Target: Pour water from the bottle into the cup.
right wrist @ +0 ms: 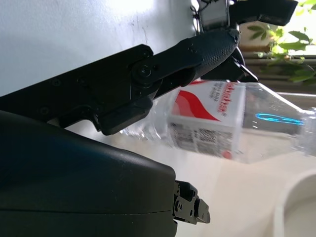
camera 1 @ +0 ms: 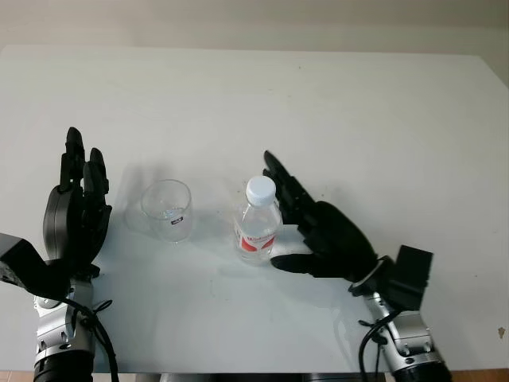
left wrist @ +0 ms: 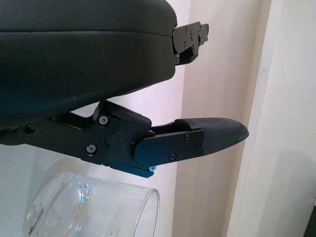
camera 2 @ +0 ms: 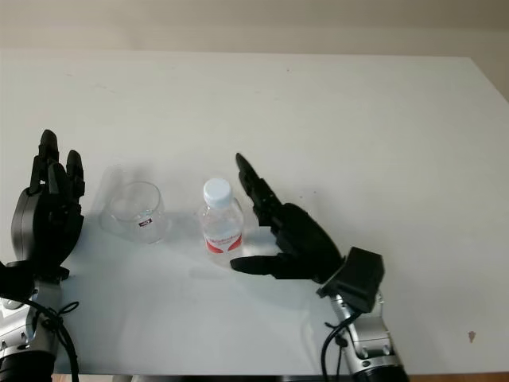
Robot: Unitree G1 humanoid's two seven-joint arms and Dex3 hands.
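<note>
A small clear water bottle (camera 1: pixel 258 225) with a white cap and a red-and-white label stands upright near the table's middle front. A clear glass cup (camera 1: pixel 168 210) stands just left of it. My right hand (camera 1: pixel 306 227) is open beside the bottle's right side, fingers reaching behind it and thumb in front, not closed on it. In the right wrist view the bottle (right wrist: pixel 222 123) lies close past the thumb (right wrist: pixel 192 57). My left hand (camera 1: pixel 75 203) is open, held upright left of the cup; the cup (left wrist: pixel 94 207) shows near it in the left wrist view.
The white table (camera 1: pixel 318 103) stretches wide behind and to the right of the objects. Its far edge meets a pale wall.
</note>
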